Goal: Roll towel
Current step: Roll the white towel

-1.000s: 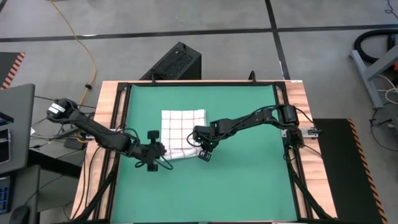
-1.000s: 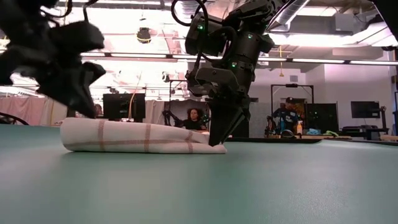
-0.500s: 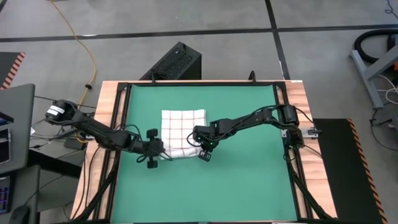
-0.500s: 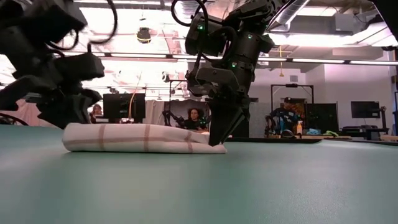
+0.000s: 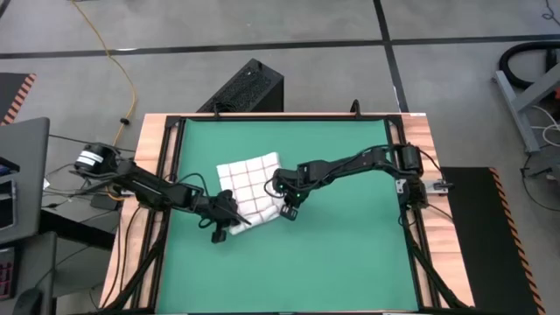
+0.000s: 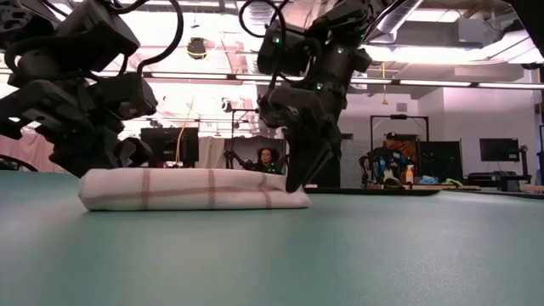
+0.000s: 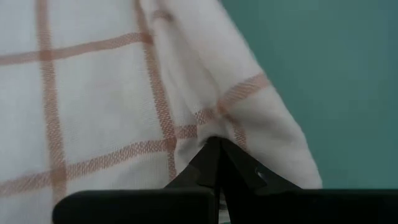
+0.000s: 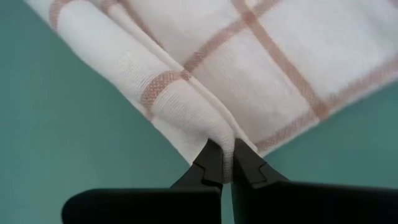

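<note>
The white towel with thin red check lines lies askew on the green mat, its near edge doubled into a thick band. My left gripper is shut at the band's left end, which also shows in the left wrist view. My right gripper is shut at the band's right end, which also shows in the right wrist view. My left gripper pinches a fold of the towel's near left corner between its two fingertips. The fingers slant down from the table's left. The cloth rests on the mat. My right gripper pinches a ridge of folded cloth at the towel's near right corner between its two fingertips, several layers. The fingers point steeply down from above. The corner lies on the mat.
The mat is framed by a black rail and a wooden table edge. A black box stands on the floor beyond the far edge. Bare mat lies near and to the right of the towel. People and monitors show in the room behind.
My left gripper has gone right to the towel's near left corner and come down onto it. The towel has turned about on the mat and now lies askew, its left side swung toward the near edge. My right gripper has stayed on its corner, shifting slightly toward the far edge.
</note>
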